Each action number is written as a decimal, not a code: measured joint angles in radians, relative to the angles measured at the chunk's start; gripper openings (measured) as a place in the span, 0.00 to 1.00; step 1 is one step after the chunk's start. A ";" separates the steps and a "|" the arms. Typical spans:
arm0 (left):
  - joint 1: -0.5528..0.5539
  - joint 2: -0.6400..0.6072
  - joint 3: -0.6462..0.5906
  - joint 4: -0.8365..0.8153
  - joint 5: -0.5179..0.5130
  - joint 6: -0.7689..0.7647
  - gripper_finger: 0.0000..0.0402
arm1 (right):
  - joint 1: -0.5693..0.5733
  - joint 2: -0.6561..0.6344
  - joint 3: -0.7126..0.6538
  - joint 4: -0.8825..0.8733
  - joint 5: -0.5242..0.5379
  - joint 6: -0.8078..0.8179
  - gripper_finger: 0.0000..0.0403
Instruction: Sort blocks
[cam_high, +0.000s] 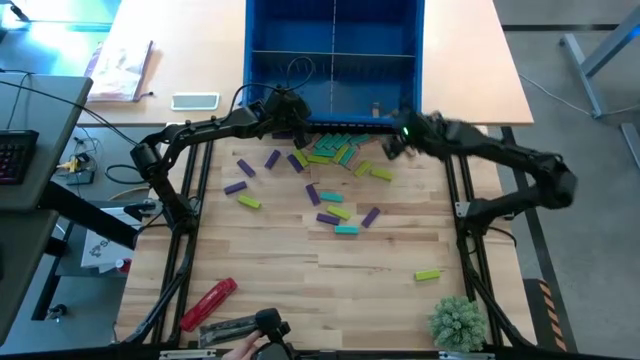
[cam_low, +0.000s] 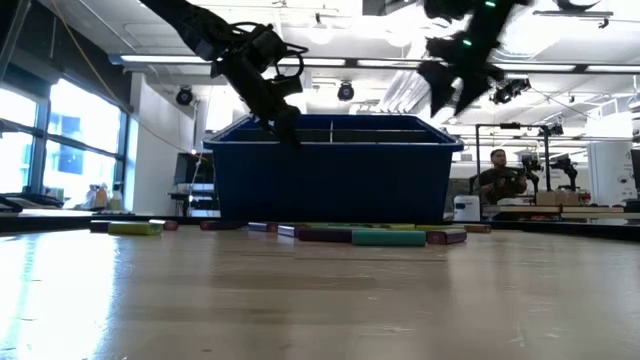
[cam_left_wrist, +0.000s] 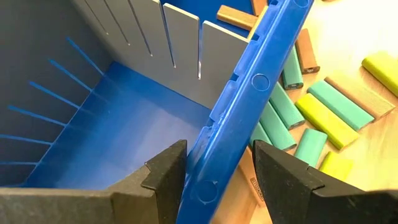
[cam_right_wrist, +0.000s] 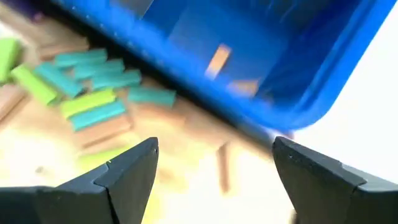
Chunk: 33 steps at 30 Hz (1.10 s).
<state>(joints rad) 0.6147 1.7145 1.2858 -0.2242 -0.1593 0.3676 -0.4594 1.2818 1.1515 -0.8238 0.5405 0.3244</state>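
Observation:
A blue bin (cam_high: 330, 60) with dividers stands at the table's far side. Many blocks in teal, lime, purple and tan lie on the wood in front of its near wall (cam_high: 330, 150), and more are scattered toward the middle (cam_high: 335, 212). One lime block (cam_high: 427, 274) lies apart at the right. A tan block (cam_right_wrist: 217, 59) lies inside the bin. My left gripper (cam_left_wrist: 214, 174) is at the bin's near wall, left of its middle. My right gripper (cam_right_wrist: 214, 162) hangs open and empty above the table near the bin's near right part (cam_high: 395, 140). My left gripper straddles the bin's near wall at its rim (cam_left_wrist: 214, 155), one finger (cam_left_wrist: 165, 180) inside the bin and one (cam_left_wrist: 280, 177) outside. The fingers slant down from the table's near left side. The bin stands flat on the table.
A red cylindrical tool (cam_high: 208, 302) lies near the front left edge, next to a grey object and a person's hand (cam_high: 240, 348). A small green plant (cam_high: 458, 320) stands at the front right. A book (cam_high: 120, 70) and a phone (cam_high: 195, 101) lie at the far left.

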 joint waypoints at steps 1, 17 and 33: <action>0.000 0.000 0.000 -0.001 0.000 0.000 0.41 | 0.017 -0.039 -0.070 0.037 -0.008 0.030 0.75; 0.000 0.000 0.000 0.002 -0.001 -0.003 0.41 | 0.121 -0.073 -0.709 0.467 -0.044 0.641 0.75; 0.000 0.000 0.000 0.002 0.000 -0.025 0.41 | -0.213 -0.035 -0.716 0.613 -0.060 0.347 0.75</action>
<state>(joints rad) 0.6147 1.7145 1.2858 -0.2222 -0.1596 0.3428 -0.6721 1.2467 0.4358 -0.2110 0.4805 0.6718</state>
